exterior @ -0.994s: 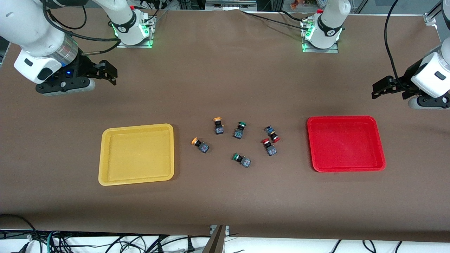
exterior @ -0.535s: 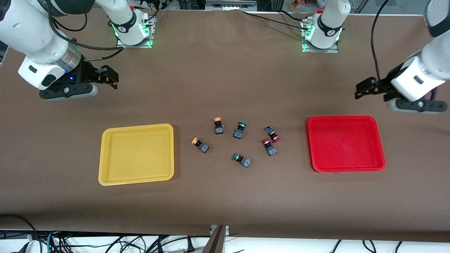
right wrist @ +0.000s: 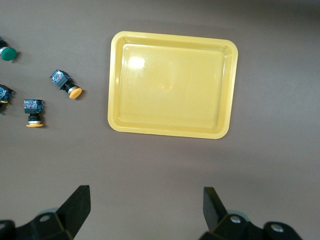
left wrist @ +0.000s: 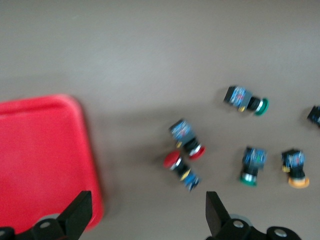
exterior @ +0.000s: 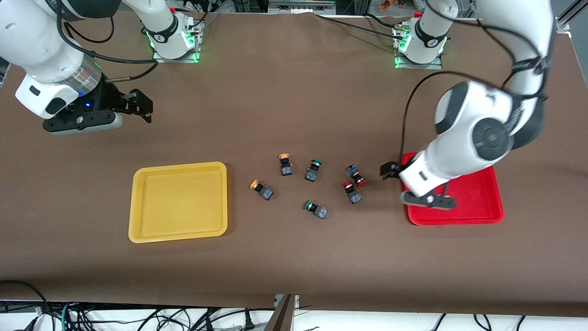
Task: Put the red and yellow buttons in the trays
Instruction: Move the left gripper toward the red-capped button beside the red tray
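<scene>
Green-capped buttons (exterior: 314,170) among red and yellow buttons (exterior: 352,191), trays (exterior: 178,201) flanking

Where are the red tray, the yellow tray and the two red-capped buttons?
red tray (exterior: 477,193), front view, bare floor of the tray.
yellow tray (exterior: 179,200), front view, middle of its floor.
red-capped buttons (exterior: 347,185), front view, cap of the one nearer the camera.

Both arms (exterior: 477,133): glossy white shells, black joint rings, black cables; black grippers; bases (exterior: 173,41) lit green.
</scene>
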`<act>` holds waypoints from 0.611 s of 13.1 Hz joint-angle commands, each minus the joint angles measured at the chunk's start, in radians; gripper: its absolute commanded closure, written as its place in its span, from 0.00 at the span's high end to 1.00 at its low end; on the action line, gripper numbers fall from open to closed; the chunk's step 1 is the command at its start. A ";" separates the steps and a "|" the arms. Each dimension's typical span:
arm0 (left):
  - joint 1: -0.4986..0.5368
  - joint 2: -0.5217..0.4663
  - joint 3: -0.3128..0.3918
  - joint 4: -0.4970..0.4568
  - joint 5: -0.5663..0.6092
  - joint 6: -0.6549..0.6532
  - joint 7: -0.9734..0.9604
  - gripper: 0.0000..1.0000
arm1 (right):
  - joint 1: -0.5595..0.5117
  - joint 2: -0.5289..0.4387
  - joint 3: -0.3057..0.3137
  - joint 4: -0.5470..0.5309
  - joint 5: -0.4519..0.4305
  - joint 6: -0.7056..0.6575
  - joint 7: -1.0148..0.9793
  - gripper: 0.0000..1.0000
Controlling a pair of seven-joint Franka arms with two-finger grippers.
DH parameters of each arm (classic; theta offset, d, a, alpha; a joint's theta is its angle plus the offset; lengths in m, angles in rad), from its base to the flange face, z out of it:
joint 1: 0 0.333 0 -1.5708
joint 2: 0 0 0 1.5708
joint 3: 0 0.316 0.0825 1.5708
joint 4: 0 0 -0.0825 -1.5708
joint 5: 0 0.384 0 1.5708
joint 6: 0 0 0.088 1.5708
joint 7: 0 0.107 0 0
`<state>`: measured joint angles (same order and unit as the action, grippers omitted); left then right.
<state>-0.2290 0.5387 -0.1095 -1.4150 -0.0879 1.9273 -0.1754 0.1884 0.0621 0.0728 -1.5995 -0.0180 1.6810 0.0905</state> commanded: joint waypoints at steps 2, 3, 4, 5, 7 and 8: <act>-0.079 0.133 0.010 0.056 0.019 0.105 -0.015 1.00 | 0.003 0.008 -0.001 0.045 -0.005 -0.009 0.011 1.00; -0.096 0.156 0.011 0.048 0.019 0.161 -0.015 1.00 | 0.003 0.008 -0.001 0.046 -0.004 -0.006 0.015 1.00; -0.102 0.177 0.011 0.042 0.020 0.194 -0.015 1.00 | 0.005 0.008 -0.001 0.046 0.000 -0.009 0.014 1.00; -0.102 0.197 0.011 0.041 0.020 0.197 -0.015 1.00 | 0.006 0.008 -0.001 0.046 0.001 -0.018 0.005 1.00; -0.115 0.234 0.014 0.027 0.020 0.200 -0.015 1.00 | 0.005 0.004 -0.001 0.046 0.004 -0.059 0.000 1.00; -0.113 0.248 0.017 0.025 0.020 0.202 -0.015 1.00 | 0.005 0.002 0.001 0.047 0.007 -0.061 0.000 1.00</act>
<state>-0.3306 0.7559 -0.1069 -1.4068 -0.0831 2.1223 -0.1842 0.1896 0.0623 0.0734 -1.5745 -0.0171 1.6505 0.0905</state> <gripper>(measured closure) 0.000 0.000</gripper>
